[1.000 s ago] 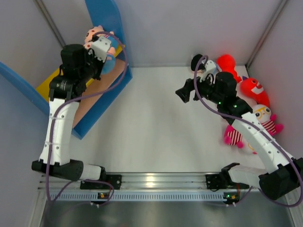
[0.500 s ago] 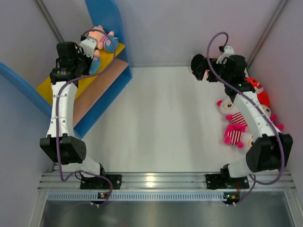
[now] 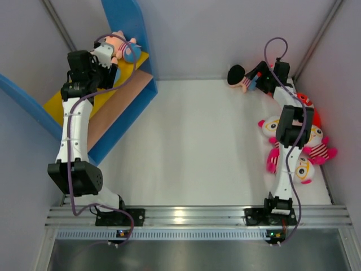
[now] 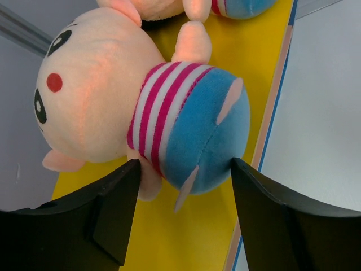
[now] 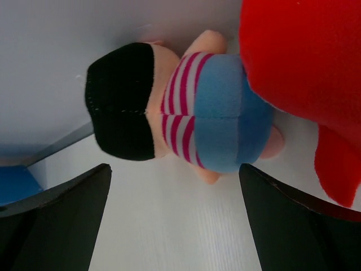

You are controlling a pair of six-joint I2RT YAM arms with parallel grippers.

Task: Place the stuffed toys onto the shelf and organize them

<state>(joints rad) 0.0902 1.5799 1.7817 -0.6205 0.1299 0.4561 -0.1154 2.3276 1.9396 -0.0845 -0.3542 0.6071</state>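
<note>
Carrying everything: the counter (image 3: 192,152), white, walled on three sides.

Next, the shelf (image 3: 121,20): far left corner, blue sides, yellow upper board (image 3: 56,104), tan lower board (image 3: 121,99).

Unshelved, along the right edge of the counter: the red creatures (image 3: 310,110) at the back and the owls (image 3: 307,169) with yellow glasses in front of them, heaped and touching.

One black-haired doll (image 3: 240,76): far right corner of the counter, on its side, blue pants against a red creature.

One shelved doll (image 4: 141,107): on its side on the yellow upper board, near the board's edge. A second doll (image 4: 169,7) lies just beyond it on the same board.

My left tool (image 4: 183,164): fingers partly spread, one tip on either side of the shelved doll's hips. The plush shows no dent, but I cannot tell whether they pinch it. Change: a second ago this doll hung in the tool at the shelf's top; half a second ago it was down on the board, and there it lies now. I judge it delivered, with the release in hand.

My right tool (image 5: 175,166): fingers spread wide, holding nothing, black-haired doll straight ahead. Change: a second ago this arm was bent over the heap; now it reaches into the far corner. I judge this doll to be the next pick, with the owls and red creatures to follow.
</note>
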